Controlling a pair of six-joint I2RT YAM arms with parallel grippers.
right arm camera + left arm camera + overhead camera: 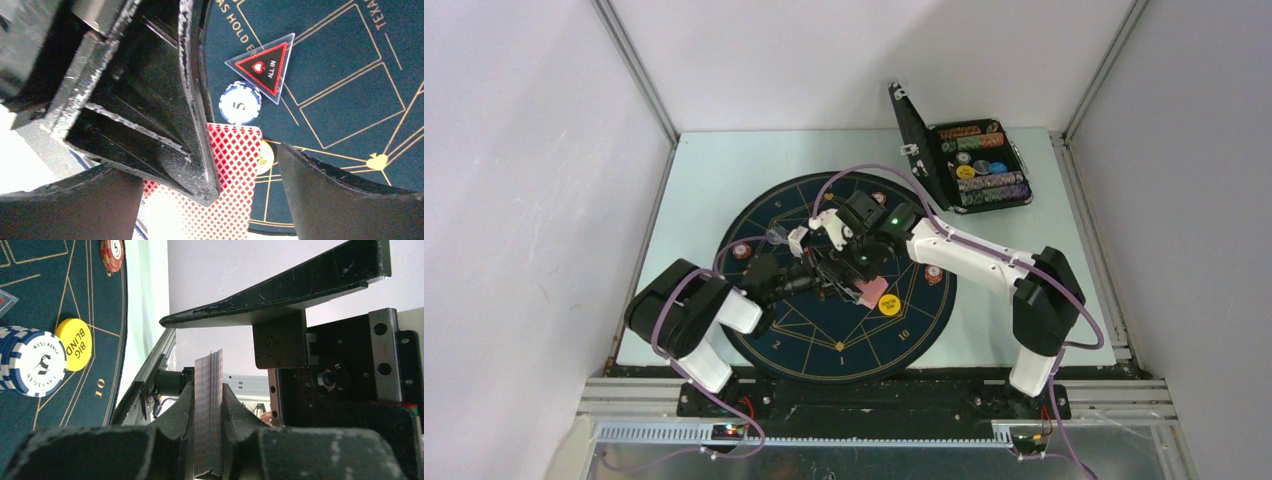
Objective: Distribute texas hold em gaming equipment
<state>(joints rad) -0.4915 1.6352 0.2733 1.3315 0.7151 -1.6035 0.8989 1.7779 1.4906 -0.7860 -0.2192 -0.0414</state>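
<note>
Deck of cards: red diamond-pattern backs, a thin stack seen edge-on, held above the middle of the round mat

Left gripper: nearly closed, clamped on the deck's two faces

Right gripper: spread wide, gripping nothing, one finger either side of the deck

Judgement: cards light, slick and bendy; the outer one should slide off easily, so pinch a single card gently by a free edge

Blue chip and triangular marker lie on the mat
</note>
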